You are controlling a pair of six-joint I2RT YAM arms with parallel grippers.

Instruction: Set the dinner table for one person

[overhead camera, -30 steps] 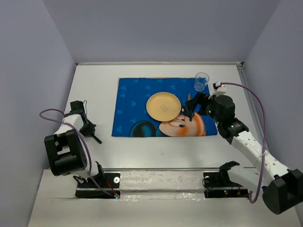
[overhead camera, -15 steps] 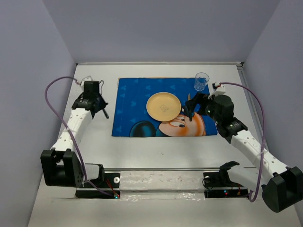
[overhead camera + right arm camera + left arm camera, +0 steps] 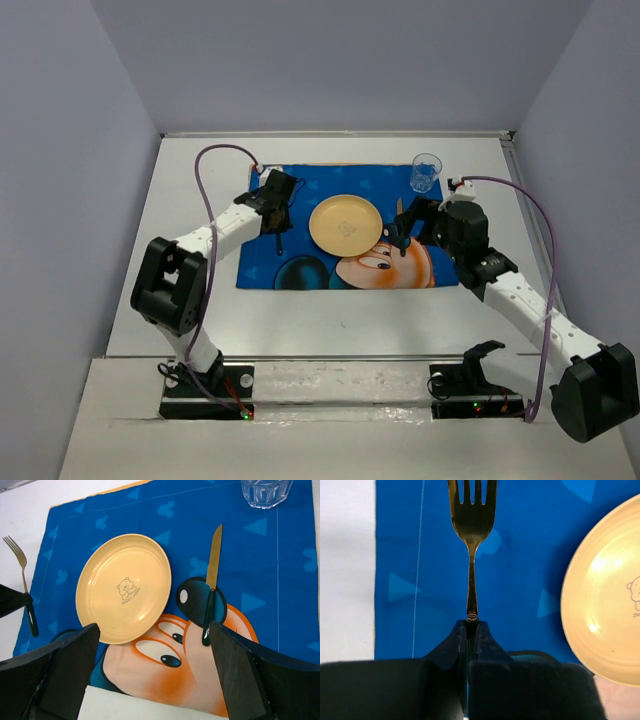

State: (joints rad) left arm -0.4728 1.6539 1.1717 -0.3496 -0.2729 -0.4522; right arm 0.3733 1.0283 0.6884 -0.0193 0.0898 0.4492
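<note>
The left gripper is clenched on the fork, its fingers pinching the thin handle with the tines pointing far. The tine tips are cut off by the top edge of the left wrist view. The fork's dark near end is hidden behind the fingers there and shows only as a thin stub in the top view. Whether the fork rests on the mat or hangs just above it cannot be told. It sits over the mat's left part, just left of the plate, which is itself cut off at the right.

The right gripper is spread wide and grasps nothing, one finger at each side of its view. The knife lies on the mat just right of the plate, blade pointing far. From above, the gripper hides most of the knife. The glass stands at the mat's far right corner, and in the right wrist view only its base shows.

The white table lies under everything, with the mat on its far middle.

Half a second ago the left gripper was over bare table left of the mat. It has since swung right to the plate's side. The right arm has moved slightly; the plate and glass have not moved.
</note>
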